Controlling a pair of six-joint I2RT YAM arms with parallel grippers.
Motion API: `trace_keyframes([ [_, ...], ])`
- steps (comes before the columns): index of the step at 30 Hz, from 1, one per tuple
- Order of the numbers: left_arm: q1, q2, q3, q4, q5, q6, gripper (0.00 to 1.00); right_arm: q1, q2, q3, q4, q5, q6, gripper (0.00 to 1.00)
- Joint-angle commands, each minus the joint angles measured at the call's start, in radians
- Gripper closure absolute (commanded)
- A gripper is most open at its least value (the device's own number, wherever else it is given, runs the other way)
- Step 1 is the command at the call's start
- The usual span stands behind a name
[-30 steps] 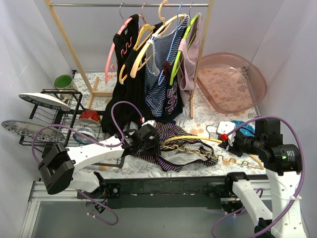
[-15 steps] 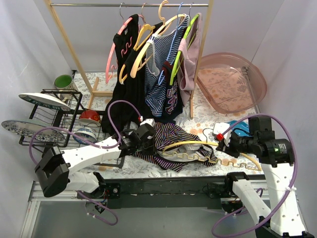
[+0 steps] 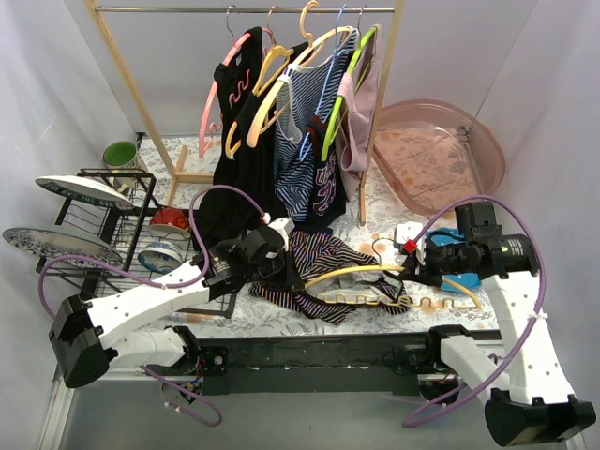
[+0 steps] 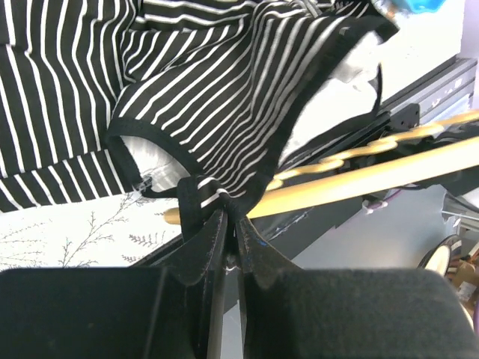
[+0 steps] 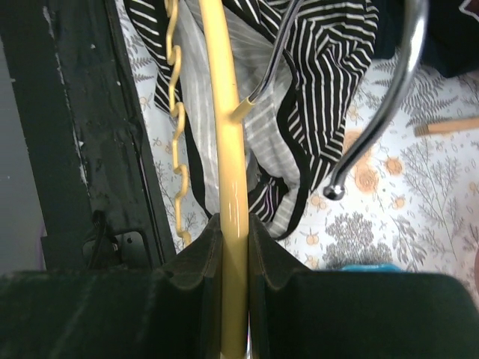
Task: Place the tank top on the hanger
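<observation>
With left gripper (image 4: 227, 223) closed tight, pinches a black-edged strap of tank top (image 4: 224, 97). With right gripper (image 5: 234, 224) narrowed, squeezes one shoulder of hanger (image 5: 222, 112) (grey hook (image 5: 382, 112) free alongside). Shows tank top heaped at middle of table (image 3: 384, 214), hanger's far end under the fabric.

The table (image 3: 389, 214) is patterned with little flowers. A striped tank top (image 3: 323, 255) is spread near its front edge. A black dish rack (image 3: 139, 199) is set on the left, and a pink tub (image 3: 441, 157) at the back right.
</observation>
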Motion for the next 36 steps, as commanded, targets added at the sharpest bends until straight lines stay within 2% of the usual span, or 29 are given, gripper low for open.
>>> trace_keyframes([
  [1,-0.004,-0.027,0.081,-0.035,0.022,0.021,0.93,0.002,0.06,0.004,0.004,-0.183,-0.093,0.99],
  [5,-0.004,-0.015,0.146,-0.079,-0.011,0.047,0.92,0.005,0.099,-0.019,0.002,-0.235,-0.144,0.99],
  [12,-0.003,0.022,0.23,-0.11,0.018,0.082,0.92,0.017,0.168,-0.034,0.013,-0.327,-0.162,0.99],
  [14,-0.004,0.026,0.256,-0.11,0.026,0.089,0.92,0.015,0.176,-0.04,0.051,-0.324,-0.123,0.99],
  [15,-0.003,0.028,0.264,-0.113,0.028,0.09,0.92,0.015,0.171,-0.046,0.123,-0.313,-0.093,0.99],
  [19,-0.004,0.036,0.293,-0.142,0.008,0.107,0.91,0.017,0.095,-0.085,0.307,-0.278,0.098,0.99],
  [21,-0.004,0.037,0.296,-0.154,-0.003,0.118,0.91,0.015,0.062,-0.095,0.349,-0.276,0.125,0.99],
  [31,-0.004,0.065,0.372,-0.187,-0.015,0.155,0.87,0.017,0.104,-0.092,0.241,-0.398,0.022,0.99],
  [34,-0.004,0.063,0.379,-0.188,-0.006,0.159,0.85,0.015,0.093,-0.1,0.252,-0.402,0.026,0.99],
  [36,-0.003,0.059,0.385,-0.203,-0.011,0.162,0.79,0.017,0.082,-0.102,0.289,-0.384,0.06,0.99],
])
